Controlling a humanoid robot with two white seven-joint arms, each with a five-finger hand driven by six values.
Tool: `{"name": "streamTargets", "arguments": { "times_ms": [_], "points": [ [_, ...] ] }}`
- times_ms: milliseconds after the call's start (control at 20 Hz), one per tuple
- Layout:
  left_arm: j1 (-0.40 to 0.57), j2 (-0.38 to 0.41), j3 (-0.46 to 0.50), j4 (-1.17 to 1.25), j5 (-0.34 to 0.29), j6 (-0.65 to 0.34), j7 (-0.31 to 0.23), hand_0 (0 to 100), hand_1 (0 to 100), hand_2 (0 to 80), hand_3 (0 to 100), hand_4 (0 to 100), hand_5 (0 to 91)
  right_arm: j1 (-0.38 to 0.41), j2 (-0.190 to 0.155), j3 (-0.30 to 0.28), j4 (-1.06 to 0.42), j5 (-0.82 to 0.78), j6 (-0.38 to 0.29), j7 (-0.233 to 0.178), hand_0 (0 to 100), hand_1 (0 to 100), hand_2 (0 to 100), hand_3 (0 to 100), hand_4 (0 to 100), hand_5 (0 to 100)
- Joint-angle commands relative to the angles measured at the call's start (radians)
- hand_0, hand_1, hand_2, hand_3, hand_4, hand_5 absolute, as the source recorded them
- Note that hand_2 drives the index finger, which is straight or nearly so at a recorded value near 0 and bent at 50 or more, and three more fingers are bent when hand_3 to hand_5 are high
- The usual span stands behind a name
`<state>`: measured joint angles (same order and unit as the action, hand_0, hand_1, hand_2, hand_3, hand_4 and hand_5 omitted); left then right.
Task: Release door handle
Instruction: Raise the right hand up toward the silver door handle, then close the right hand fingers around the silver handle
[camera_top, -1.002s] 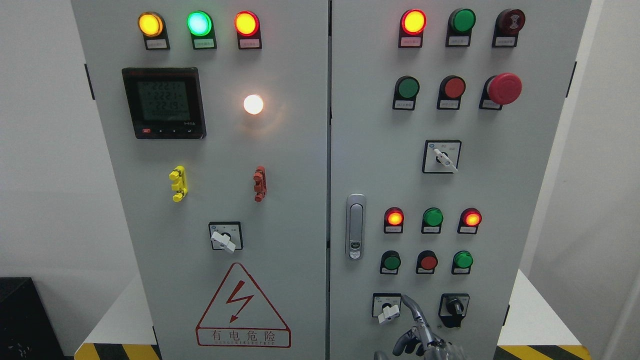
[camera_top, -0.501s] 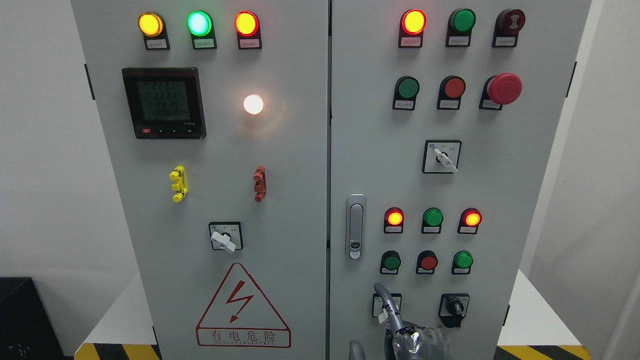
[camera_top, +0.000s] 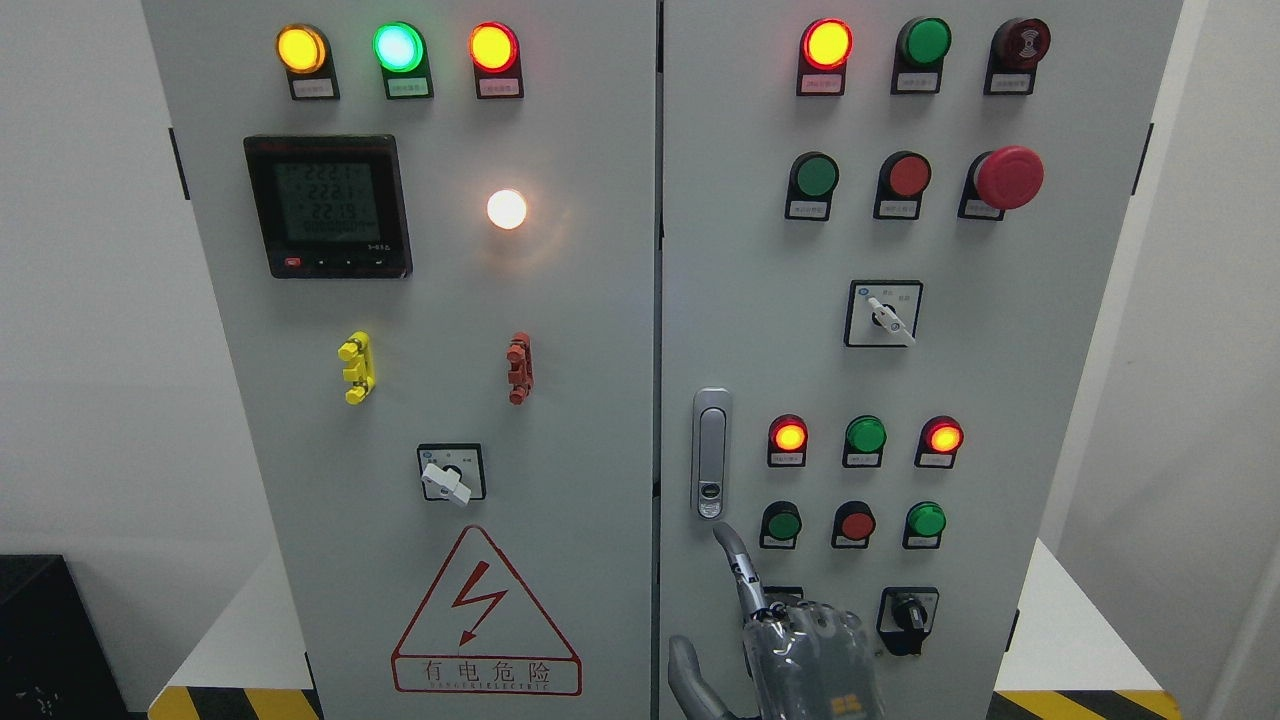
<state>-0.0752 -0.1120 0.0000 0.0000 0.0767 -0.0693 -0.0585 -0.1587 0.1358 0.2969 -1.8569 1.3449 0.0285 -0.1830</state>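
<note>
The silver door handle stands upright in its recess at the left edge of the grey cabinet's right door, with a small round lock button at its lower end. My right hand rises from the bottom edge, just below the handle. Its index finger points up and to the left, the tip a short gap under the handle's lower end and not touching it. The thumb sticks out to the left, the other fingers are curled, and the hand holds nothing. It hides a white selector switch on the door.
Lit red and green lamps and push buttons sit right of the handle. A black selector switch is beside the hand. The left door carries a meter, a white switch and a warning triangle.
My right hand has risen from the bottom edge and shifted left, from near the white selector switch to just under the handle, its index finger extending upward.
</note>
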Motion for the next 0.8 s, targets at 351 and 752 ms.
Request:
{"name": "streamTargets", "arguments": {
  "times_ms": [351, 752],
  "points": [
    [0.000, 0.000, -0.021, -0.020, 0.000, 0.000, 0.000, 0, 0, 2.2, 9, 1, 0.0, -0.088, 0.001, 0.022, 0.113, 0.088, 0.033, 0.028, 49, 28, 0, 100, 98, 97],
    [0.000, 0.000, -0.021, -0.020, 0.000, 0.000, 0.000, 0, 0, 2.2, 9, 1, 0.0, -0.099, 0.001, 0.022, 0.128, 0.108, 0.070, 0.028, 48, 28, 0, 100, 98, 96]
  ]
}}
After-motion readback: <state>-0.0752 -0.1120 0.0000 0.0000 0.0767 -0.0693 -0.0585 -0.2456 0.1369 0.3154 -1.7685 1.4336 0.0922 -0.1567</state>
